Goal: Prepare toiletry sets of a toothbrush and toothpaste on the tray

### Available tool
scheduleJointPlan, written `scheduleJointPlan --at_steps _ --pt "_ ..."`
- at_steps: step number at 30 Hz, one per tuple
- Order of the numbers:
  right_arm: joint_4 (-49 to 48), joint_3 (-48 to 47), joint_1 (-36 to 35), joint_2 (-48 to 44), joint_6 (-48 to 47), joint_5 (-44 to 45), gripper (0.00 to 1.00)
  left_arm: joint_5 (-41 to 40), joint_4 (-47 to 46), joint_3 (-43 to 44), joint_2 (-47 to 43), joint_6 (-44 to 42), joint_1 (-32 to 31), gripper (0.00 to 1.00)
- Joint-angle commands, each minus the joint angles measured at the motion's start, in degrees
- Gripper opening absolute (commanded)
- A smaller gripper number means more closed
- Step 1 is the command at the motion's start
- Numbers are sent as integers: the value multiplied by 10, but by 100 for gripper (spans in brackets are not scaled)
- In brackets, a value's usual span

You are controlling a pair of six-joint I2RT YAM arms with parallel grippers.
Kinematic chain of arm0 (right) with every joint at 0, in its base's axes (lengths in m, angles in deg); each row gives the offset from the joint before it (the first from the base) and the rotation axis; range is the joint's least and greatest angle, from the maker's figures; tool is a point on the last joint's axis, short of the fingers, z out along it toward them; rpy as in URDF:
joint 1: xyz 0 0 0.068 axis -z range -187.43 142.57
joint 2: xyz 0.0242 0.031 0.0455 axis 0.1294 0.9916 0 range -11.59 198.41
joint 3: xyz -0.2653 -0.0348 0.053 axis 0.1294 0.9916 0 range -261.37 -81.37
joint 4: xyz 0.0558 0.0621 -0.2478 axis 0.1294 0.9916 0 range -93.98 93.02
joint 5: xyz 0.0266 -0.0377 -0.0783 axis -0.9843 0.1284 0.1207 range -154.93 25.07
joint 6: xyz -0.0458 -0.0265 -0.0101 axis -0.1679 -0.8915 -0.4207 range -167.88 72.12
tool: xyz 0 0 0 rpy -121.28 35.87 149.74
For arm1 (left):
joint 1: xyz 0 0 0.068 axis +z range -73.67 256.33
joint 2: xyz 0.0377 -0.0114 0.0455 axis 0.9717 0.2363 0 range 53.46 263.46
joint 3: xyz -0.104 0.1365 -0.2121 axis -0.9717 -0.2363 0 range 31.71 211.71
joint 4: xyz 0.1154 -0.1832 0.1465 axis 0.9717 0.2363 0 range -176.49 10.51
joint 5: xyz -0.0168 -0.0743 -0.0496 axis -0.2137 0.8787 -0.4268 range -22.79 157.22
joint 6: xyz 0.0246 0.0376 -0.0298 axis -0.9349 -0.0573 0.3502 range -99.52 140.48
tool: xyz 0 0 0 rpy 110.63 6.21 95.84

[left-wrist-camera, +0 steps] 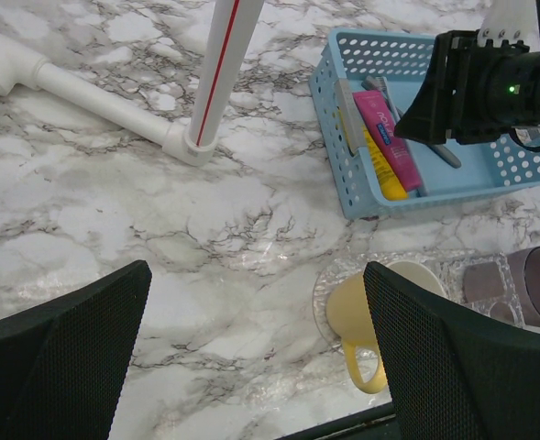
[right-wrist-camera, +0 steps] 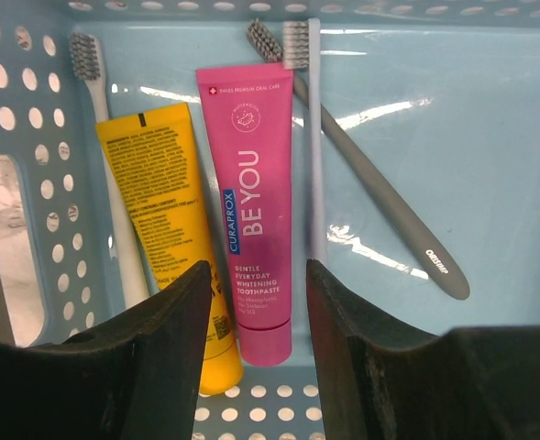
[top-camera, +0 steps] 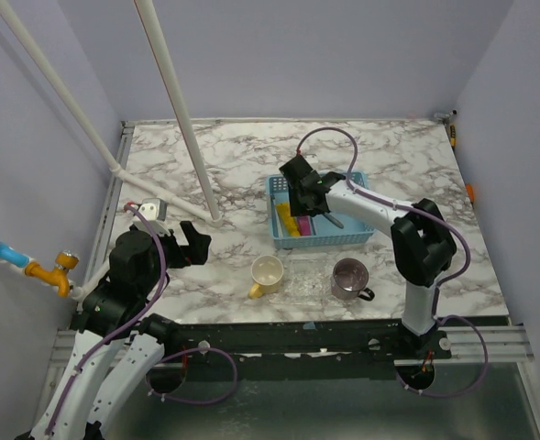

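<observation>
Right gripper [right-wrist-camera: 256, 284] hangs low over the blue tray [right-wrist-camera: 13, 119] with its jaws spread and nothing between them; the pink tube [right-wrist-camera: 251, 202] lies flat on the tray floor directly under the gap, which suits either a straight descent onto it or a clean lift away. Pink tube and yellow tube [right-wrist-camera: 164, 229] sit side by side along the tray's length, touching, caps toward the near wall, so each tube can have a brush laid along its outer edge. A white brush [right-wrist-camera: 100, 128] runs beside the yellow tube on its left, and a blue brush [right-wrist-camera: 315, 156] lies against the pink tube's right edge, both with bristles at the far wall; these look to me like two made-up sets. The grey brush [right-wrist-camera: 389, 211] lies slantwise across open floor, crossing the blue one near the heads, and seems the odd item out. Left gripper [left-wrist-camera: 256, 312] hovers wide open and empty above the counter [top-camera: 416, 165], near the yellow mug [top-camera: 267, 273] and well apart from the tray, probably parked out of the other arm's way
</observation>
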Motion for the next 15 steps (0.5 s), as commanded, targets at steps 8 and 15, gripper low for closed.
scheduleJointPlan --at_steps 8,15 --pt "-8 15 2 33 12 -32 49 10 2 -1 -8 -4 4 99" --pt "-11 16 2 54 13 -44 49 11 3 -2 -8 -4 4 99"
